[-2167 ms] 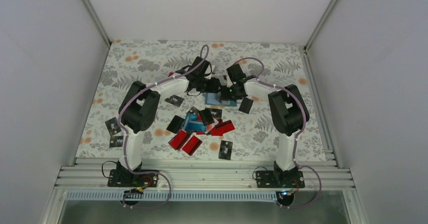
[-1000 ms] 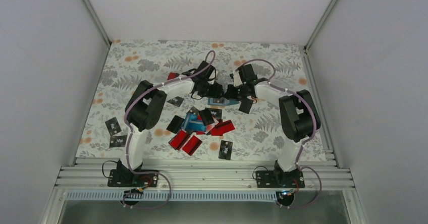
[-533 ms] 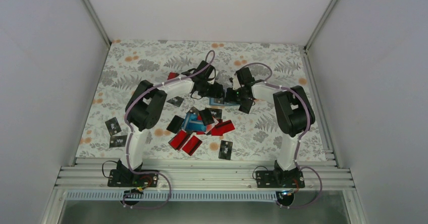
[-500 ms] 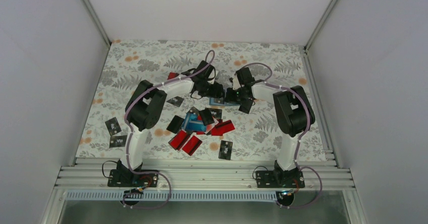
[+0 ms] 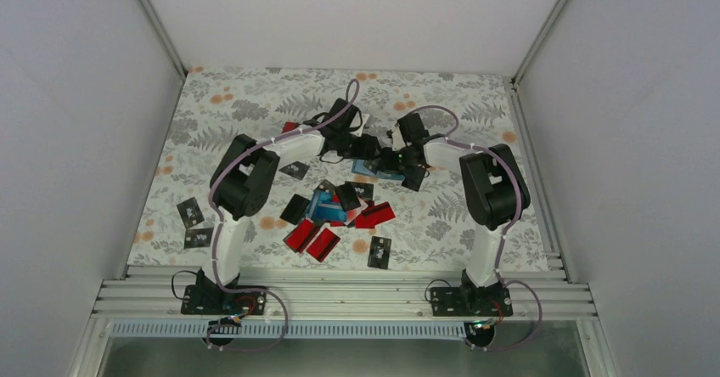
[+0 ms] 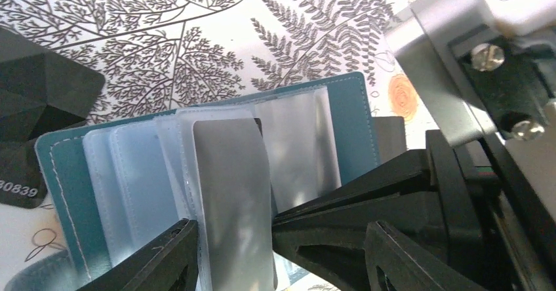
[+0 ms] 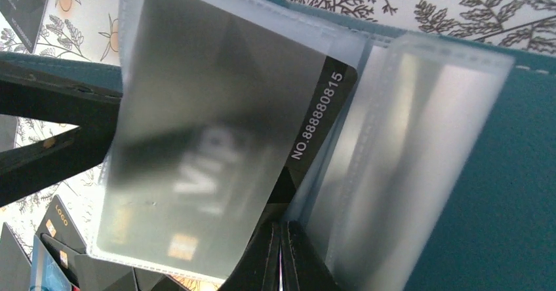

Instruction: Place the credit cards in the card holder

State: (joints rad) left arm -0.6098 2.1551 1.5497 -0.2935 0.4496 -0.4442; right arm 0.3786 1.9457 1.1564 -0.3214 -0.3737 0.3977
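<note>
Out past the middle of the floral counter (image 5: 475, 216), both arms meet over the card holder (image 5: 365, 170), which lies open and flat. Left claw (image 6: 282, 232) stands half-wide, its fingers either side of a clear sleeve (image 6: 229, 186), not closed on it. Across from it, right claw (image 7: 280, 238) is pinched tight on the edge of a black card (image 7: 324, 94), most of it already under a sleeve. Loose credit cards (image 5: 335, 211) lie heaped nearer the bases.

Lab robot cell, white panels (image 5: 357, 12), aluminium rails (image 5: 340, 296)
</note>
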